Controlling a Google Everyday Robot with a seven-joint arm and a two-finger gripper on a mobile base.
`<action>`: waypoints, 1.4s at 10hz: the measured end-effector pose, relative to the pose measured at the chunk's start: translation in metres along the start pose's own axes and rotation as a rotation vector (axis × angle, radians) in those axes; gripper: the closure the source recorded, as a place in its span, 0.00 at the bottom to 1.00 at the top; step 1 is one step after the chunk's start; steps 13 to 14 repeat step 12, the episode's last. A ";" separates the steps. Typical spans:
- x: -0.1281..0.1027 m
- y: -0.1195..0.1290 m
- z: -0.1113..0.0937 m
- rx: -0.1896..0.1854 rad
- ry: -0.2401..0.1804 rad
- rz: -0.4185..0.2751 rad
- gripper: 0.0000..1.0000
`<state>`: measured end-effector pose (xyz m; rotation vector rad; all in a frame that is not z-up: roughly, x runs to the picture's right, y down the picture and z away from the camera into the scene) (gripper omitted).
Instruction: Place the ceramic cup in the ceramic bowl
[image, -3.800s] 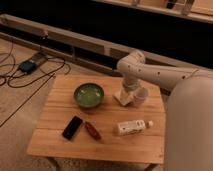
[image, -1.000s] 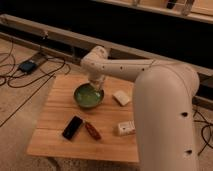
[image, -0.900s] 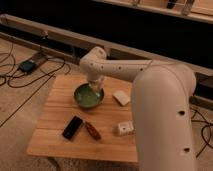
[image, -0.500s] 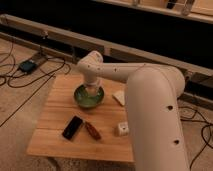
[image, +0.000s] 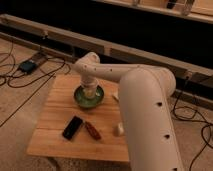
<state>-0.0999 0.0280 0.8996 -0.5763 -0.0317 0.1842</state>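
The green ceramic bowl (image: 80, 100) stands on the far middle of the wooden table (image: 52, 112). My gripper (image: 89, 90) reaches straight down into the bowl from the arm's wrist above it. A small off-white shape, the ceramic cup (image: 90, 93), shows at the gripper's tip inside the bowl's rim. I cannot tell whether the cup rests on the bowl's bottom or hangs just above it. My large white arm crosses the right half of the view and hides the table's right side.
A black flat device (image: 73, 127) and a reddish-brown oblong object (image: 92, 130) lie on the near part of the table. A white bottle (image: 119, 129) and a whitish block (image: 115, 95) peek out beside my arm. Cables and a small box (image: 27, 66) lie on the floor at left.
My arm swung from the table's right side over to the bowl, bringing the cup, and has come lower into the bowl over the last second.
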 end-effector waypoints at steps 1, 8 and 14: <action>-0.001 -0.001 0.000 -0.002 0.001 -0.008 0.39; 0.021 -0.025 -0.048 0.048 0.003 0.007 0.39; 0.040 -0.034 -0.070 0.046 -0.027 0.051 0.39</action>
